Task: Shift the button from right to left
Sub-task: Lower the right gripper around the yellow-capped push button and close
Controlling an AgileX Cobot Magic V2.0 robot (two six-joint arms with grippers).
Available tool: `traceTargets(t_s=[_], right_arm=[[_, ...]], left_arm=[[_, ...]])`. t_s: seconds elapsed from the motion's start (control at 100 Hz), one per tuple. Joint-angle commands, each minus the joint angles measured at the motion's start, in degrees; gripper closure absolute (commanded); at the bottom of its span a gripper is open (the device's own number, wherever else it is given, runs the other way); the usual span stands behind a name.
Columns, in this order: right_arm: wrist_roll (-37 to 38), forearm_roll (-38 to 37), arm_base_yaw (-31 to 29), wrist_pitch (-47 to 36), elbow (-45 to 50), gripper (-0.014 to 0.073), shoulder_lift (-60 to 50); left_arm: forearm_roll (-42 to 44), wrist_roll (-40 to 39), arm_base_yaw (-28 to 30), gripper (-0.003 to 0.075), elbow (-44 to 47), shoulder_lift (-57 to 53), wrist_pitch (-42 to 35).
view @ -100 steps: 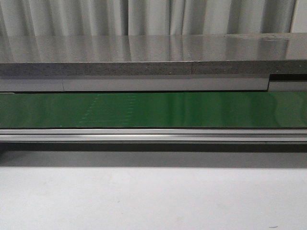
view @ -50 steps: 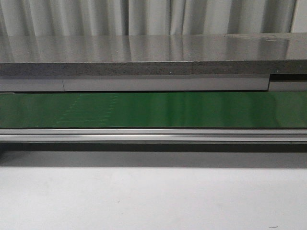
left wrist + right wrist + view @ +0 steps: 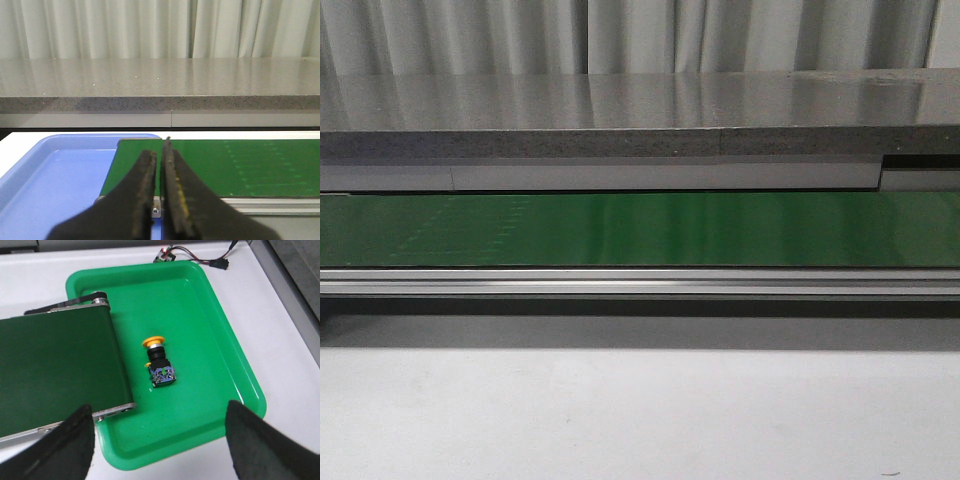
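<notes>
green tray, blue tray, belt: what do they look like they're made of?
Green tray: probably moulded plastic, glossy; rounded rim and soft highlights suggest it.
Blue tray: likely the same kind of plastic, smooth, with a sheen on its floor.
Conveyor belt: looks like flexible rubbery or PVC sheet, dark green, semi-matte, curving over its end roller. Exact polymer can't be told.

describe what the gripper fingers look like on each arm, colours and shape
The left gripper has matte black fingers that taper to narrow tips, with a yellowish streak along one inner edge. The right gripper shows two broad, dark, blurred fingers. No cables or markings show.
</notes>
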Motion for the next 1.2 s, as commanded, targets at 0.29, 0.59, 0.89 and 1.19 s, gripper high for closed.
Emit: traceTargets(t_s=[0.29,0.59,0.89,1.19], right_arm=[[-12.05,6.69,-11.81,-10.43,-8.61,0.0081,17.97],[-27.52,21.13,-20.49,-15.76,-12.24,0.0081,30.57],[-38.96,24.95,-22.6,-15.9,-14.6,0.0081,38.69],[-42.13,25.36,-22.6,-15.97,-14.99,0.0081,42.19]], left_arm=[[-0.12,-0.65,-0.37,0.0715,2.3,-2.11,-4.61],[-0.12,-0.65,-0.37,0.0715,2.3,-2.11,-4.61],[-0.12,-0.65,-0.37,0.0715,2.3,-2.11,-4.61],[-0.12,-0.65,-0.37,0.0715,2.3,-2.11,-4.61]])
